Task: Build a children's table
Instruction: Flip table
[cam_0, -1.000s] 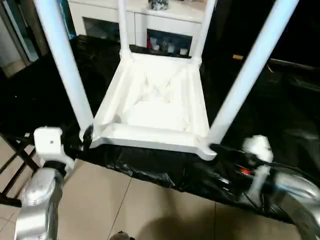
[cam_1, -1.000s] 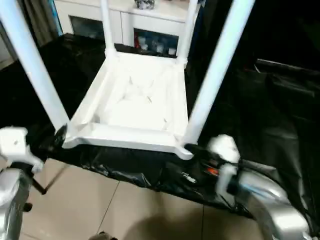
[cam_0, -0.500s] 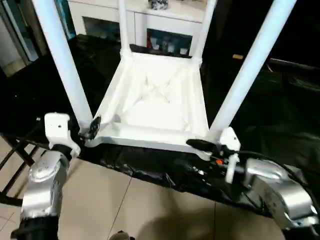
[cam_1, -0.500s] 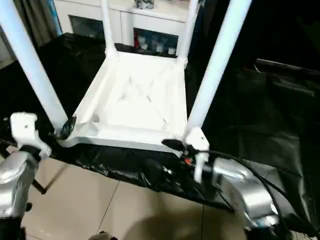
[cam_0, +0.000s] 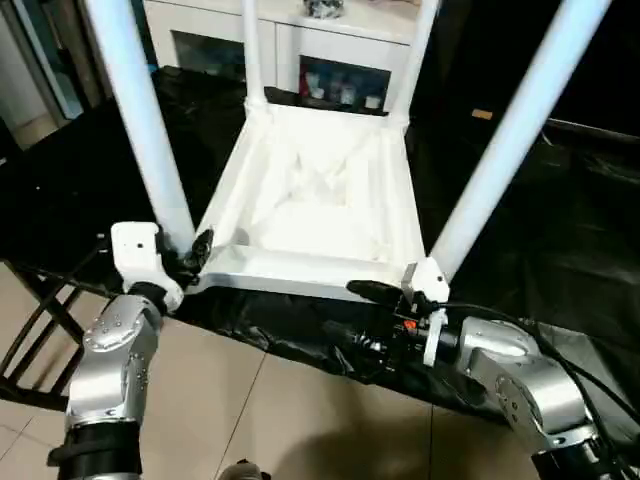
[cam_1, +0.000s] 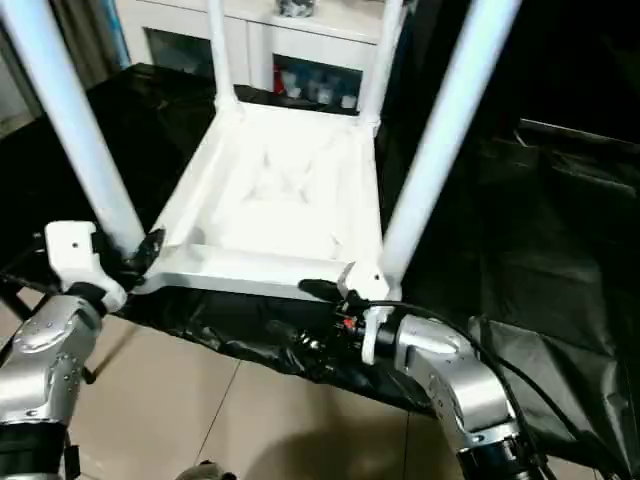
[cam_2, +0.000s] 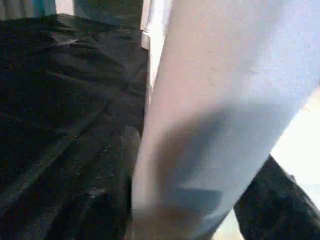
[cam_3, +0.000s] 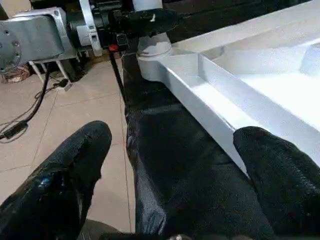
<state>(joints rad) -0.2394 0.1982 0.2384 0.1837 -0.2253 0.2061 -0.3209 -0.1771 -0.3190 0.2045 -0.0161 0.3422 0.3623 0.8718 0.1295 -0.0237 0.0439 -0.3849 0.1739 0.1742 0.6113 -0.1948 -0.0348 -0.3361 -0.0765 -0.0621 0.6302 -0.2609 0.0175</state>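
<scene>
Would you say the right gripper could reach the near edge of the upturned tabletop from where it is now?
Probably yes. The right gripper stands open with the tabletop rim right ahead of its fingers, and nothing lies between them except the black cover below.

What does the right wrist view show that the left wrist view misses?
Right wrist view alone: the open right gripper straddling the tabletop edge, the left gripper at the far corner, and tiled floor. Left wrist view alone: a close white leg between the left gripper's fingers. Both share the black work table cover.
</scene>
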